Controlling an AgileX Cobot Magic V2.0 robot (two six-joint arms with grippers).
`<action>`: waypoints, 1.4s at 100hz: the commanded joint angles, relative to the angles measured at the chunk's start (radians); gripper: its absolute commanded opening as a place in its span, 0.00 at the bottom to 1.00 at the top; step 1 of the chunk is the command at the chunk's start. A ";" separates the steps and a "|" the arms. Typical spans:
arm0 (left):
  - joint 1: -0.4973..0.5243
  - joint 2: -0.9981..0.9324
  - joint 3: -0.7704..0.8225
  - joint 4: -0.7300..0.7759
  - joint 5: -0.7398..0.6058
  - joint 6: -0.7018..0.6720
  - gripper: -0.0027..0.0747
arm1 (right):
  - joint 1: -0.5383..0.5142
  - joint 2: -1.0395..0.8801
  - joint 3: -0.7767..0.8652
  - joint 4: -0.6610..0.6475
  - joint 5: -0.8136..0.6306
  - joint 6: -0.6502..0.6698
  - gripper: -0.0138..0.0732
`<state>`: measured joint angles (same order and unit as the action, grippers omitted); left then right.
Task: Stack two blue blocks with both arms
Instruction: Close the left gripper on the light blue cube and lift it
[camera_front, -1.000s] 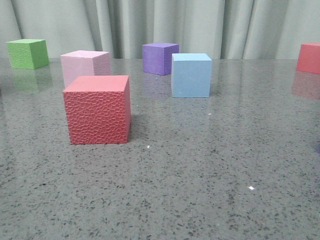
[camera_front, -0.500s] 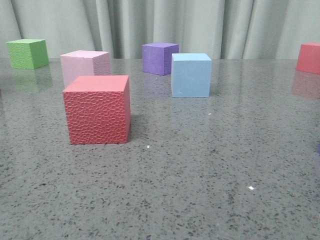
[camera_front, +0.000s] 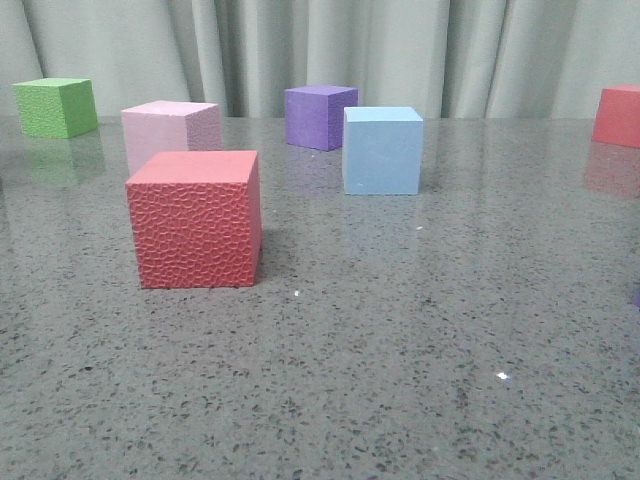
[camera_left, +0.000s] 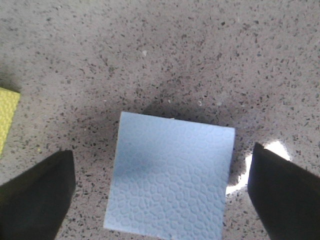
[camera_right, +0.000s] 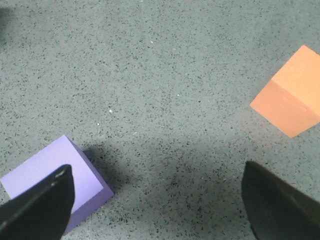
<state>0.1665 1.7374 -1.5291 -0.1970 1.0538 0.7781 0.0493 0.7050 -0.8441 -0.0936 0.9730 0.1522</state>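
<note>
One sky-blue block (camera_front: 382, 150) stands on the grey table in the front view, right of centre, in front of the darker purple cube (camera_front: 320, 116). Neither gripper shows in the front view. In the left wrist view a second sky-blue block (camera_left: 170, 175) with a pebbled top lies between the black fingers (camera_left: 37, 192) of my left gripper (camera_left: 161, 197). The jaws stand wide on either side of it with table showing in both gaps. My right gripper (camera_right: 157, 205) is open over bare table, with no blue block in its view.
A red textured cube (camera_front: 196, 218) stands front left, a pink cube (camera_front: 170, 132) behind it, a green cube (camera_front: 55, 106) far left and a red cube (camera_front: 618, 115) far right. A lilac cube (camera_right: 50, 180) lies by the right gripper's finger, an orange cube (camera_right: 292, 92) farther off. A yellow object (camera_left: 7, 117) lies near the left gripper.
</note>
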 joint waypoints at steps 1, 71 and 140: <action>-0.013 -0.027 -0.031 -0.023 -0.023 0.002 0.90 | -0.007 -0.004 -0.022 -0.005 -0.063 -0.008 0.92; -0.021 0.021 -0.031 -0.015 -0.013 0.004 0.90 | -0.007 -0.004 -0.022 -0.005 -0.063 -0.008 0.92; -0.021 0.010 -0.046 -0.033 0.051 0.004 0.33 | -0.007 -0.004 -0.022 -0.005 -0.063 -0.008 0.92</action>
<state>0.1506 1.8010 -1.5330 -0.1937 1.0891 0.7805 0.0493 0.7050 -0.8441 -0.0936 0.9730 0.1522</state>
